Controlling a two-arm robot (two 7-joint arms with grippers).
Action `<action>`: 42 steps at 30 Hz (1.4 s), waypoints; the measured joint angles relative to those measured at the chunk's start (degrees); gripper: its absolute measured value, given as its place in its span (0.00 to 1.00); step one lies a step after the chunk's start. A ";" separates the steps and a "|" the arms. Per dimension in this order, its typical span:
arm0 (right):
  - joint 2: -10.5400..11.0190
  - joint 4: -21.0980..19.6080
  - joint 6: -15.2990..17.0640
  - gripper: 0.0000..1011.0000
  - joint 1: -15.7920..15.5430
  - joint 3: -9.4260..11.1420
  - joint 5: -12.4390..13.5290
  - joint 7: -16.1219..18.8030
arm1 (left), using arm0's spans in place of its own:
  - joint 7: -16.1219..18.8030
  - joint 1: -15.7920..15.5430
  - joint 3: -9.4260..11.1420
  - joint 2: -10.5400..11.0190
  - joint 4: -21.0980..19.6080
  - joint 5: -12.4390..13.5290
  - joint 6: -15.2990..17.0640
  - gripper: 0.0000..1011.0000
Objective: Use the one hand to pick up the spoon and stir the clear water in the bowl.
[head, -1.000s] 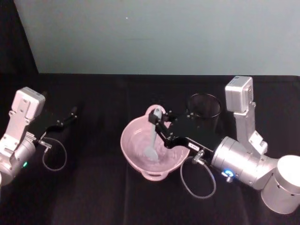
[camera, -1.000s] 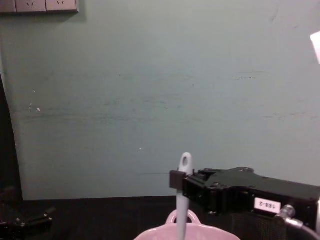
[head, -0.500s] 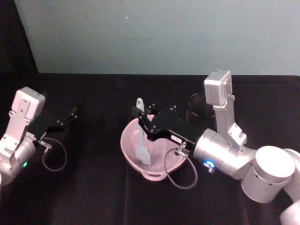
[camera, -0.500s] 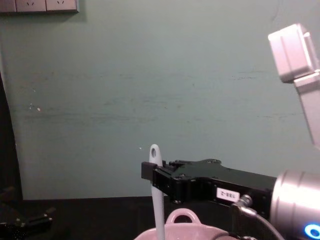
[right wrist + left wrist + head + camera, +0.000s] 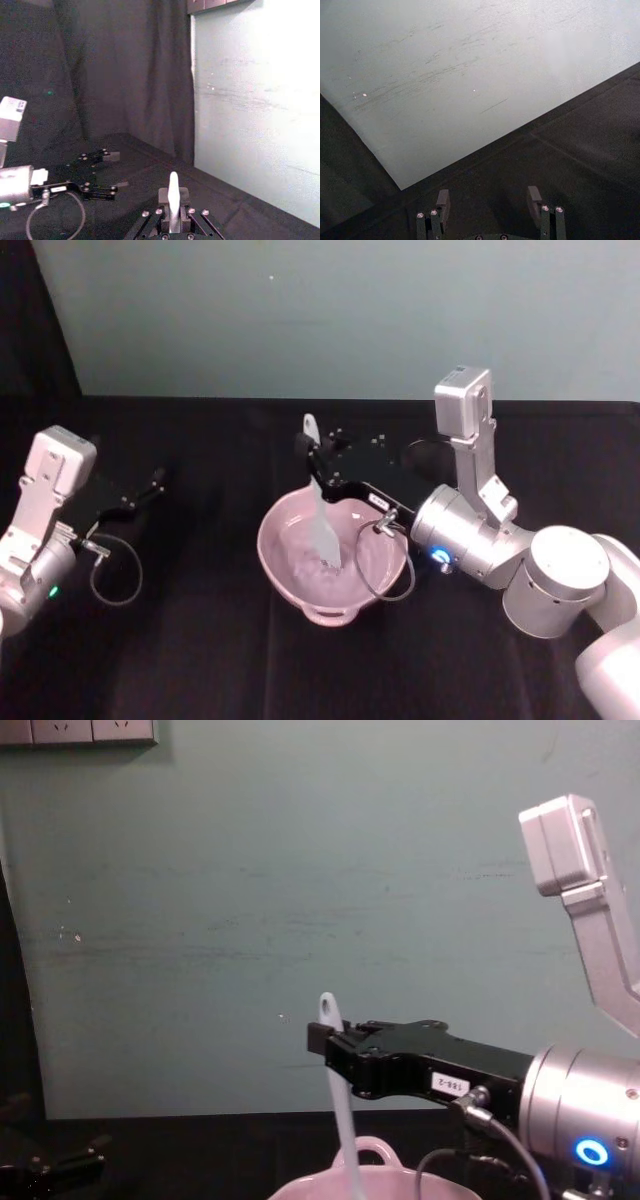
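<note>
Spoon (image 5: 320, 508) stands pinched in the right hand (image 5: 314, 462), blade in bowl (image 5: 272, 540); left hand (image 5: 487, 196) idles, fingers (image 5: 442, 200) apart.

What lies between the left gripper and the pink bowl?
Only bare black tablecloth, as the head view shows; the left gripper sits well apart from the bowl.

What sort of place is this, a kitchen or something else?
Probably a robot test setup, not a kitchen: a table draped in black cloth, a bare pale wall, and a black cup and a pink bowl where the right gripper holds a white spoon. The left gripper rests open at the table's left.
</note>
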 joint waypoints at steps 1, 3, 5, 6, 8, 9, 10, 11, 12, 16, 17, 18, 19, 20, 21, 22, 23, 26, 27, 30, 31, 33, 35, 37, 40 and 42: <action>0.05 0.03 -0.12 0.12 0.00 0.15 -0.15 -0.06 | 0.00 0.00 0.00 0.00 0.00 0.00 0.00 1.00; 0.45 -0.02 -0.36 0.12 -0.13 0.69 -0.53 -0.32 | 0.00 0.00 0.00 0.00 0.00 0.00 0.00 1.00; 0.79 -0.29 -0.38 0.12 -0.37 0.99 -0.73 -0.36 | 0.00 0.00 0.00 0.00 0.00 0.00 0.00 1.00; 1.27 -0.75 -0.37 0.12 -0.78 1.33 -0.85 -0.38 | 0.00 0.00 0.00 0.00 0.00 0.00 0.00 1.00; 2.07 -1.77 -0.31 0.12 -1.66 1.86 -0.95 -0.39 | 0.00 0.00 0.00 0.00 0.00 0.00 0.00 1.00; 2.34 -2.17 -0.24 0.12 -1.95 2.02 -0.96 -0.39 | 0.00 0.00 0.00 0.00 0.00 0.00 0.00 1.00; 2.64 -2.62 -0.15 0.12 -2.31 2.21 -0.96 -0.37 | 0.00 0.00 0.00 0.00 0.00 0.00 0.00 1.00; 2.95 -3.09 -0.03 0.12 -2.69 2.40 -0.94 -0.36 | 0.00 0.00 0.00 0.00 0.00 0.00 0.00 1.00; 3.52 -4.09 0.29 0.12 -3.49 2.76 -0.76 -0.36 | 0.00 0.00 0.00 0.00 0.00 0.00 0.00 1.00; 4.87 -7.21 1.23 0.12 -5.76 3.36 0.15 0.04 | 0.00 0.00 0.00 0.00 0.00 0.00 0.00 1.00; 5.24 -8.33 1.63 0.12 -6.63 3.36 0.57 0.38 | 0.00 0.00 0.00 0.00 0.00 0.00 0.00 1.00; 5.45 -9.13 1.84 0.12 -7.14 3.33 0.78 0.52 | 0.00 0.00 0.00 0.00 0.00 0.00 0.00 1.00; 5.56 -9.58 1.99 0.12 -7.41 3.30 0.92 0.64 | 0.00 0.00 0.00 0.00 0.00 0.00 0.00 1.00; 5.68 -10.16 2.16 0.12 -7.81 3.19 1.11 0.83 | 0.00 0.00 0.00 0.00 0.00 0.00 0.00 1.00; 5.76 -10.61 2.32 0.12 -8.15 3.03 1.26 0.95 | 0.00 0.00 0.00 0.00 0.00 0.00 0.00 1.00; 5.82 -11.44 2.58 0.12 -8.59 2.70 1.55 1.18 | 0.00 0.00 0.00 0.00 0.00 0.00 0.00 1.00; 5.79 -11.99 2.70 0.12 -8.82 2.25 1.75 1.37 | 0.00 0.00 0.00 0.00 0.00 0.00 0.00 1.00; 5.55 -12.28 2.78 0.12 -8.86 1.67 1.88 1.46 | 0.00 0.00 0.00 0.00 0.00 0.00 0.00 1.00; 5.40 -12.28 2.79 0.12 -8.77 1.47 1.90 1.46 | 0.00 0.00 0.00 0.00 0.00 0.00 0.00 1.00; 4.09 -11.18 2.61 0.12 -7.64 0.61 1.85 1.38 | 0.00 0.00 0.00 0.00 0.00 0.00 0.00 1.00; 4.09 -11.18 2.61 0.12 -7.64 0.61 1.85 1.38 | 0.00 0.00 0.00 0.00 0.00 0.00 0.00 1.00; 3.22 -10.11 2.21 0.12 -6.76 0.38 1.83 1.16 | 0.00 0.00 0.00 0.00 0.00 0.00 0.00 1.00; 2.44 -8.88 1.73 0.12 -5.78 0.37 1.84 0.93 | 0.00 0.00 0.00 0.00 0.00 0.00 0.00 1.00; 1.77 -7.84 1.36 0.12 -5.02 0.70 2.08 0.57 | 0.00 0.00 0.00 0.00 0.00 0.00 0.00 1.00; 1.20 -7.16 0.98 0.12 -4.37 1.62 2.84 0.04 | 0.00 0.00 0.00 0.00 0.00 0.00 0.00 1.00; 0.99 -7.18 0.75 0.12 -4.16 2.54 3.53 -0.41 | 0.00 0.00 0.00 0.00 0.00 0.00 0.00 1.00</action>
